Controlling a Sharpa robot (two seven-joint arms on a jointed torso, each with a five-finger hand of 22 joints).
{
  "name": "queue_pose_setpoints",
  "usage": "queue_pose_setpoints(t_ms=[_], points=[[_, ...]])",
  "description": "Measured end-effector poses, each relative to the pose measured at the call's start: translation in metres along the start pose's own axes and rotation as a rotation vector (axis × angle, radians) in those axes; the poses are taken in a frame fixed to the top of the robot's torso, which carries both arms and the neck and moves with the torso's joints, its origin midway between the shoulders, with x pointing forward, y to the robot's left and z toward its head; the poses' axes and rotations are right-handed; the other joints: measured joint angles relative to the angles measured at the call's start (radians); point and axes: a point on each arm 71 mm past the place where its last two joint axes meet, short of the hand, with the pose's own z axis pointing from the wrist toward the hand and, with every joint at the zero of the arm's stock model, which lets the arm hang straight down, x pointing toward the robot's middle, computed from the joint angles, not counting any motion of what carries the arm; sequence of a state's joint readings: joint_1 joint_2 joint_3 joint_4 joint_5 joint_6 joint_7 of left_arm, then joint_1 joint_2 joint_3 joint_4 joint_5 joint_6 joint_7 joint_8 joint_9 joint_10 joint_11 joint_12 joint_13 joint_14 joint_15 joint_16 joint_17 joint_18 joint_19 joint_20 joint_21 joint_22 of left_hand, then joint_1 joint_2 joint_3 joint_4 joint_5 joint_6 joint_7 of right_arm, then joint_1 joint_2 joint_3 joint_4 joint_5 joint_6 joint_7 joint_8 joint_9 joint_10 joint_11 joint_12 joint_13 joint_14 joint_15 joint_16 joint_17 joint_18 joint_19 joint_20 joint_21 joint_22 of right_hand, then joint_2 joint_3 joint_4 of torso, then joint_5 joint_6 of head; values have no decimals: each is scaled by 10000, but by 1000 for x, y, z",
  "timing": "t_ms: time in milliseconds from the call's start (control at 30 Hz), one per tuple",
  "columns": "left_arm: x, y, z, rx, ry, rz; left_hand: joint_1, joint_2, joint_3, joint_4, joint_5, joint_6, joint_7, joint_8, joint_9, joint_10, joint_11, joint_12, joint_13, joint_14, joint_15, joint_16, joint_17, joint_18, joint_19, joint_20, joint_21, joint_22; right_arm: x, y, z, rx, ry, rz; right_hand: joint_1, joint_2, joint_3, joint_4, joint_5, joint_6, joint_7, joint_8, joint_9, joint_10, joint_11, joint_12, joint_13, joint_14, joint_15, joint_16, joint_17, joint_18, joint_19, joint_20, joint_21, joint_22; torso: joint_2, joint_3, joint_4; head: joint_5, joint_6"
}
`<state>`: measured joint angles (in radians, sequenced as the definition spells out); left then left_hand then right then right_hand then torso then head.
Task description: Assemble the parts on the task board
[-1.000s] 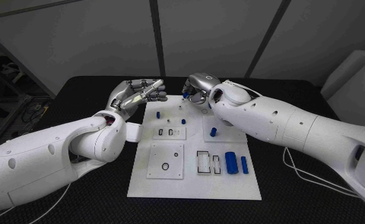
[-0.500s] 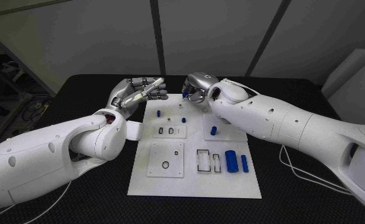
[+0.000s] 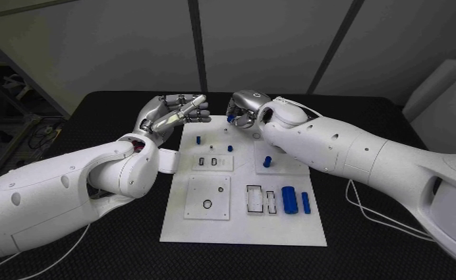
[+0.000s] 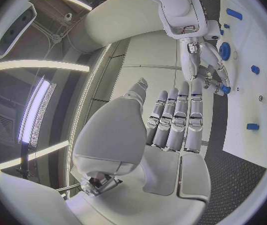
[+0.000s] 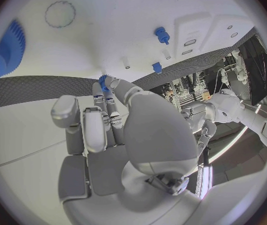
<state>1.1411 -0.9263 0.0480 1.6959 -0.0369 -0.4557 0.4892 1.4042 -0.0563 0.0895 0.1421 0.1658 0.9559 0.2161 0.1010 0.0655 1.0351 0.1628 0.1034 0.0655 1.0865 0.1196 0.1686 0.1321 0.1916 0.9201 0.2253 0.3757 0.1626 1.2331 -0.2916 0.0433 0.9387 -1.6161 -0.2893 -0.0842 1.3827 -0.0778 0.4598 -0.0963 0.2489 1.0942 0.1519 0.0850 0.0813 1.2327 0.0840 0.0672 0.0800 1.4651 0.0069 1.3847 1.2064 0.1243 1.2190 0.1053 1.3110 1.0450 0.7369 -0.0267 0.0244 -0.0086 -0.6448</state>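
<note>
Starting at the left, your left hand (image 3: 174,114) hovers just off the far left corner of the white task board (image 3: 190,224), palm sideways, fingers loosely extended side by side and holding nothing; it has barely moved over the last second. To its right, your right hand (image 3: 245,110) stays at the board's far edge, fingertips pinched on a small blue part (image 5: 103,79), and has only edged slightly. Other blue parts (image 3: 288,200) lie near the board's right side. So little has changed: the held part is likely not yet seated.
</note>
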Motion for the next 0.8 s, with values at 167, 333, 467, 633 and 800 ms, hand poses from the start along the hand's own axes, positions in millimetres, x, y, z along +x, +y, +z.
queue_pose_setpoints(t_ms=[167,333,467,633,800], points=[[0,0,0,5,8,-1,0,0,0,0,0,0,0,0,0,0,0,0,0,0,0,0,0,1,0,0,0,0,2,0,1,34,128,-17,-41,-41,1,1,0,-1,-1,-1,0,0,0,0,4,0,0,0,0,1,0,0,0,0,0,3,-5,4,-16],[0,-1,0,0,17,-5,0,0,0,0,0,0,0,-40,0,0,0,0,0,0,0,0,6,0,0,0,0,0,2,-1,3,83,214,-34,-105,-101,45,45,-52,-91,87,-82,-5,-119,36,1,9,0,0,0,-18,0,-37,37,0,-26,-1,4,-6,7,-24],[1,-1,0,-20,50,-21,0,0,0,0,0,0,0,-40,0,0,0,0,0,0,0,-38,10,1,0,0,0,-8,4,-2,4,160,320,-55,-280,-169,90,87,-109,-321,149,-170,-53,-578,128,-31,-84,6,6,-1,-40,1,-148,149,0,-109,-1,4,-6,6,-32],[1,0,0,-51,105,-48,0,0,0,0,-38,0,0,-40,0,0,0,-51,0,0,0,-38,9,1,0,0,0,-8,5,-4,5,278,410,-70,-382,-271,114,111,-175,-786,292,-192,-122,-1464,337,-31,-165,6,211,-2,-231,0,-495,309,-206,-514,-1,4,-7,8,-32],[1,0,0,-81,154,-71,0,0,0,0,-38,0,0,-74,0,0,0,-68,0,0,0,-44,9,1,0,0,0,-14,6,-4,6,330,477,-60,-422,-312,86,137,-226,-1087,341,-192,-140,-1825,428,-31,-165,34,255,-48,-360,1,-628,374,-266,-692,-1,4,-10,12,-30]])
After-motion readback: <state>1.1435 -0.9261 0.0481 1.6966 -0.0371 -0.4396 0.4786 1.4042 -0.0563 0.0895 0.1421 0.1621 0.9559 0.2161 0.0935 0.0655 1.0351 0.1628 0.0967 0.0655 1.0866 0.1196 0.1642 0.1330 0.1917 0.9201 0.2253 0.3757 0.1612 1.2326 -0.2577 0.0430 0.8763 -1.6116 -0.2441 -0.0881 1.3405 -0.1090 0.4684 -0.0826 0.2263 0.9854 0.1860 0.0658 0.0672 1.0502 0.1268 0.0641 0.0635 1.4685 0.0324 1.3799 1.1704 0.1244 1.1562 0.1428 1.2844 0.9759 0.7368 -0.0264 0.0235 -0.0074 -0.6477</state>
